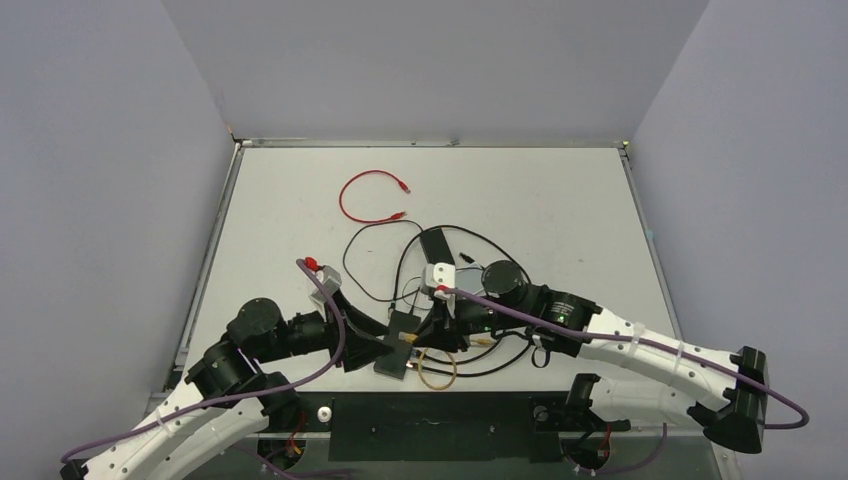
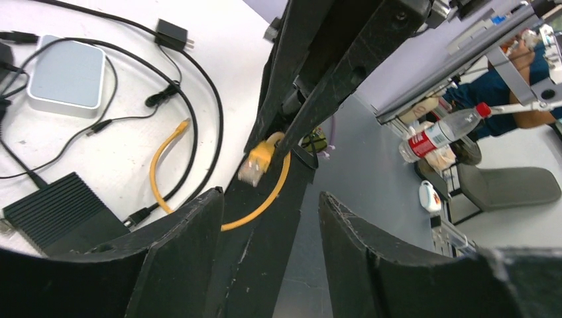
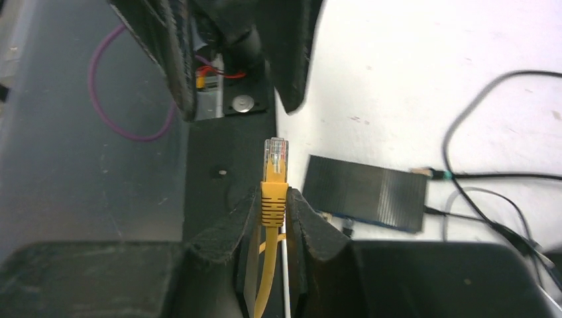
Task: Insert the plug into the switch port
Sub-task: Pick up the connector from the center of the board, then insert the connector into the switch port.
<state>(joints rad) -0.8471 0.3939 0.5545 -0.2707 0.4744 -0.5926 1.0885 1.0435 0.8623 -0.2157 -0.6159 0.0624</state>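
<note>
The right gripper point(image 3: 274, 199) was clamped on the yellow boot of the plug point(image 3: 276, 156), whose clear tip stuck out past the fingertips and pointed at the left gripper point(image 2: 268, 199). That gripper's two fingers point(image 2: 179, 258) stood apart with nothing between them, just short of the plug. In the top view both grippers met near the middle of the table's point(image 1: 540, 200) near edge, the left one coming in from the left and the right one from the right. The plug hung in the air over the flat black switch point(image 3: 368, 192), which lay on the white table top just below the grippers. The switch port itself could not be made out, only a thin blue trim along one edge of the box. The yellow cable point(image 1: 437, 370) looped away from the plug onto the table near the switch. A light grey pad point(image 2: 66, 79) and a small black adapter point(image 2: 171, 32) lay among black leads, and a red cable point(image 1: 370, 200) curled on the far side
</note>
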